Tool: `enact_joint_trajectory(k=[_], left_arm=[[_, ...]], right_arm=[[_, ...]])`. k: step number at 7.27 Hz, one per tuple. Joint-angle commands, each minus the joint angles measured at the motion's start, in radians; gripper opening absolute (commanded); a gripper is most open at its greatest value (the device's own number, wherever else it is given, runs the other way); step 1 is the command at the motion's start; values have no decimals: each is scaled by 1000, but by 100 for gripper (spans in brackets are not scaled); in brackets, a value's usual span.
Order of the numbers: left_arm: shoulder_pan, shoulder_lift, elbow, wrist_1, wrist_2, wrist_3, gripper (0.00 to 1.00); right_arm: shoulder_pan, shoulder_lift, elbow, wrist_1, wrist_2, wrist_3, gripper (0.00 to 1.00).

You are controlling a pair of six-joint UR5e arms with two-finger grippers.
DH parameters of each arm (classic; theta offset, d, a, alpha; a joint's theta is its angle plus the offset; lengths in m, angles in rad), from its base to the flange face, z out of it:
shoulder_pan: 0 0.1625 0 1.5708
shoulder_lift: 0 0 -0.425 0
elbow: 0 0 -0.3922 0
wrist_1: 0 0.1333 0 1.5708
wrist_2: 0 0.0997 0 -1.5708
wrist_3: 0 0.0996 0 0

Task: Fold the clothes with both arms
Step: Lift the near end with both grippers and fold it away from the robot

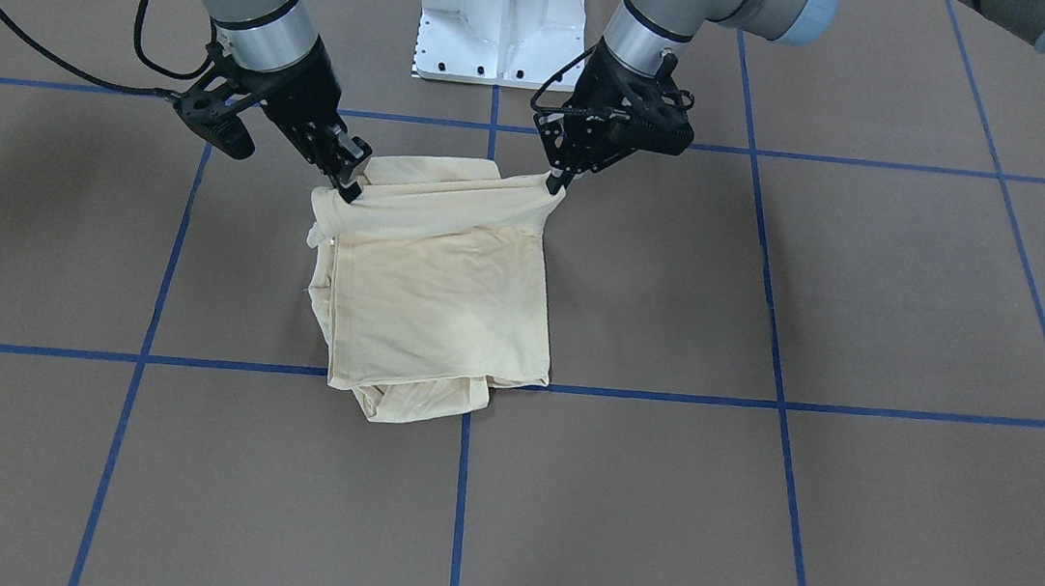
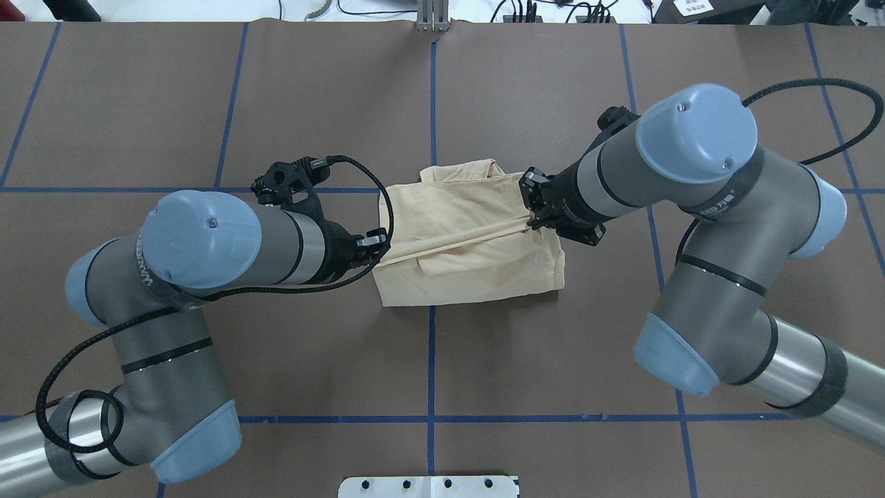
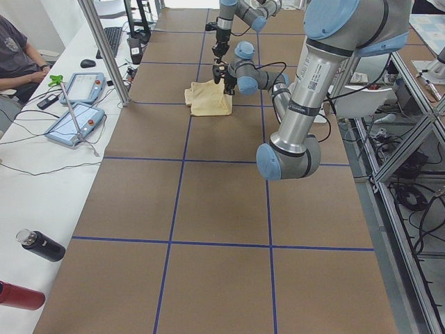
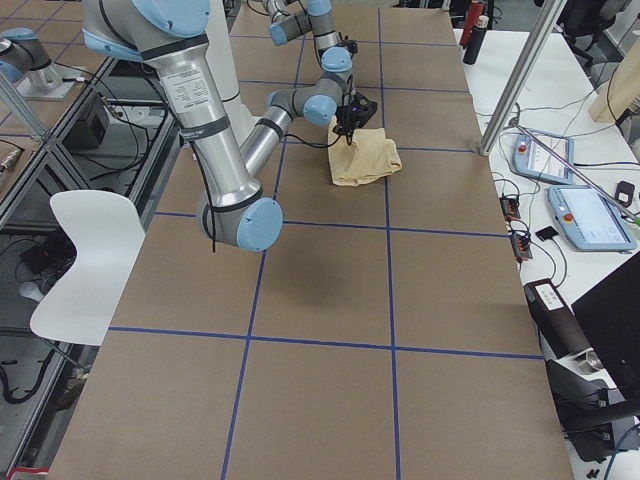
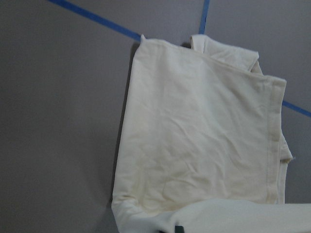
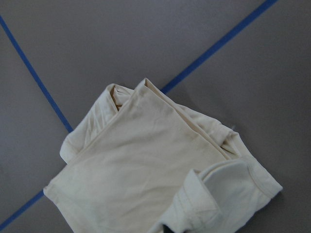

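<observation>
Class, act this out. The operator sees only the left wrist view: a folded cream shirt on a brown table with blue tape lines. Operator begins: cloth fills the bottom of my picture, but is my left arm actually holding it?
Observer: Yes. In the front view the left gripper has its jaws shut on a corner of the shirt.
Operator: What is the other arm doing?
Observer: The right gripper pinches the opposite corner of the same edge.
Operator: Is the cloth between them slack?
Observer: No; overhead, the held edge runs as a straight taut band across the folded shirt.
</observation>
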Motion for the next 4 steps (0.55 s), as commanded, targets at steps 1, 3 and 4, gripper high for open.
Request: enact_joint_trajectory(k=[1, 3, 4], left_arm=[[-55, -41, 143, -127, -7, 9, 0], [-90, -87, 237, -185, -5, 10, 0], [-101, -94, 240, -185, -5, 10, 0]], right_arm=[[51, 94, -136, 15, -2, -8, 0], [61, 115, -315, 229, -4, -6, 0], [64, 153, -371, 240, -5, -6, 0]])
